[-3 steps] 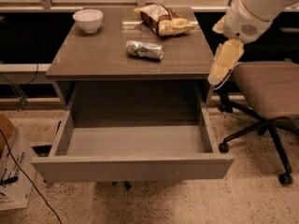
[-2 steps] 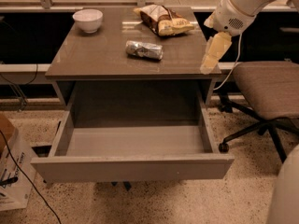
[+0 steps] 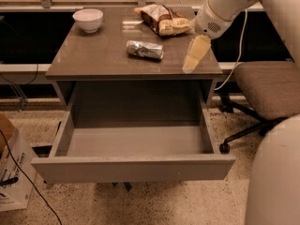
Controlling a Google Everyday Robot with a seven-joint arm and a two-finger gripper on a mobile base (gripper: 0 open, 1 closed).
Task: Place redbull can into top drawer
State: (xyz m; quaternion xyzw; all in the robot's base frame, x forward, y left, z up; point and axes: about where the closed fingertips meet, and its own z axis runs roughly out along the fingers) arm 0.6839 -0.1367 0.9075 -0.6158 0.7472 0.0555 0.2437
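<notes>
The redbull can (image 3: 145, 49) lies on its side in the middle of the table top (image 3: 93, 60), silver with darker patches. The top drawer (image 3: 133, 168) is pulled out wide below the table, and its inside holds nothing. My gripper (image 3: 192, 60) hangs from the white arm over the table's right front part, about a can's length to the right of the can. It holds nothing that I can see.
A white bowl (image 3: 88, 19) stands at the table's back left. A crinkled brown-and-yellow snack bag (image 3: 164, 20) lies at the back right. An office chair (image 3: 267, 88) stands right of the table. A cardboard box (image 3: 11, 172) sits on the floor at left.
My gripper has moved left and inward, from beside the table's right edge to above its right front part, closer to the can. The can and the drawer have not moved.
</notes>
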